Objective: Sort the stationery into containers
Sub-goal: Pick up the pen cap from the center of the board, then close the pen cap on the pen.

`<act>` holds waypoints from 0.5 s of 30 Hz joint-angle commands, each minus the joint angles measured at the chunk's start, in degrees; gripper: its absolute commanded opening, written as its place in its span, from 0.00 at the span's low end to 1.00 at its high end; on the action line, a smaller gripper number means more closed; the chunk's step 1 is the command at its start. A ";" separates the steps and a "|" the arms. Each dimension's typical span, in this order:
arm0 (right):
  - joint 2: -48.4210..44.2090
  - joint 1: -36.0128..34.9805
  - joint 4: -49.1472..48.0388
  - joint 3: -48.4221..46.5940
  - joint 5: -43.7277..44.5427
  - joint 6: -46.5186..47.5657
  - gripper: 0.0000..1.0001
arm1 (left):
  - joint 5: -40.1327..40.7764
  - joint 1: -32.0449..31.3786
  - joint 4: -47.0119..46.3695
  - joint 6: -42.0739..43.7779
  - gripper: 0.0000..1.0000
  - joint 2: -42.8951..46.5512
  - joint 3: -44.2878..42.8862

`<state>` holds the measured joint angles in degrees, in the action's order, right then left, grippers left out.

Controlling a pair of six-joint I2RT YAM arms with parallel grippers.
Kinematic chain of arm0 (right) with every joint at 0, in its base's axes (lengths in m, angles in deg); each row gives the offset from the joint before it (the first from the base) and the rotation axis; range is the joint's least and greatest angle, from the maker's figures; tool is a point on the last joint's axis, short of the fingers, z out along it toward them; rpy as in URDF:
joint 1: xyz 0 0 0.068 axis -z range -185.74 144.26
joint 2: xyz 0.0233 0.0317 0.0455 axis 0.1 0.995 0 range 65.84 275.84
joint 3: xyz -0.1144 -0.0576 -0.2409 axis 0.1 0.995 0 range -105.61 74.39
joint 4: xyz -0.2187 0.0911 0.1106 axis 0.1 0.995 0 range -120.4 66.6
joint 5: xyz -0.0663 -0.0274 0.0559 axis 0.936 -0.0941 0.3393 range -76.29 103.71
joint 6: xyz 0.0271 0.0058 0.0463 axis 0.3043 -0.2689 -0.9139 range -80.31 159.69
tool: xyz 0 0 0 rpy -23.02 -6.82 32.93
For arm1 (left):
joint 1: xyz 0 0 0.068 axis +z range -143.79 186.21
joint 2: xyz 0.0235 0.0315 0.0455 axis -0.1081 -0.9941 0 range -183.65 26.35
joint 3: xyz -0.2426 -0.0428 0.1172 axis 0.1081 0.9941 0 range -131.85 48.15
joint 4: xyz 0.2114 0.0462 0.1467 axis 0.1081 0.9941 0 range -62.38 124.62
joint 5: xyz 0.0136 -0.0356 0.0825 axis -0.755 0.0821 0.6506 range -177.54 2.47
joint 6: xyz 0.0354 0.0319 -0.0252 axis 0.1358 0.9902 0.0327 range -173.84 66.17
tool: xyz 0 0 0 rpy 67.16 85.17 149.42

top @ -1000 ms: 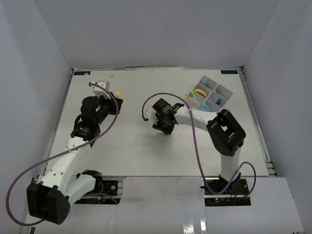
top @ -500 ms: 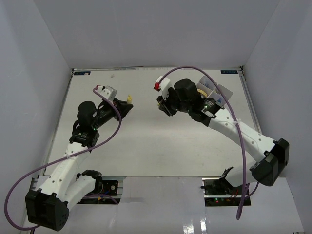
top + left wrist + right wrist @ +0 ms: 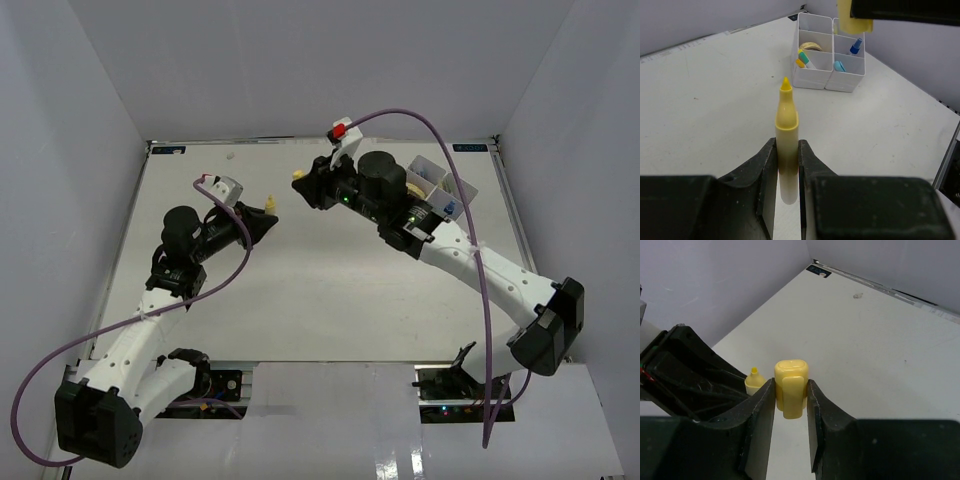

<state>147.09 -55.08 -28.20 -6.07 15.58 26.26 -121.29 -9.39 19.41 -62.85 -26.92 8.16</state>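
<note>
My left gripper (image 3: 787, 167) is shut on an uncapped yellow marker (image 3: 786, 130), its tip pointing up; it shows in the top view (image 3: 268, 206) too. My right gripper (image 3: 790, 397) is shut on the marker's yellow cap (image 3: 790, 385), held in the air a short way from the marker's tip (image 3: 755, 380). In the top view the cap (image 3: 298, 180) is up and right of the marker. The white six-compartment tray (image 3: 461, 188) stands at the back right, holding a tan ring (image 3: 811, 46), pens (image 3: 804, 57), a blue-capped bottle (image 3: 856, 45) and a blue item (image 3: 839, 66).
The white walls enclose the table on three sides. A small pale speck (image 3: 231, 156) lies near the back edge. The purple cables loop over both arms.
The right arm has swung from near the table's middle up toward the back left with the cap. The left gripper has moved right with the marker. Cap and marker tip now stand close.
</note>
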 commanded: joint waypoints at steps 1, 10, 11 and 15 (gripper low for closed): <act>2.33 -2.77 -11.75 -2.41 4.19 -4.50 0.19 | 2.82 -0.23 -2.07 -2.76 0.01 -0.25 0.44; 6.72 -7.70 -23.63 -2.41 13.94 -3.01 0.19 | 4.40 -0.23 -2.60 -4.61 0.00 -0.78 0.61; 7.42 -8.31 -24.51 -2.76 15.34 -2.66 0.19 | 4.66 -0.31 -2.60 -4.35 0.00 -0.69 0.61; 9.09 -9.37 -25.66 -3.47 16.50 -1.95 0.19 | 5.11 -0.23 -2.69 -4.34 0.00 -0.42 0.79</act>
<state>155.27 -63.61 -47.65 -6.53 28.22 23.66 -117.05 -9.39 18.27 -66.83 -27.99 8.36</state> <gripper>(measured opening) 0.338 0.274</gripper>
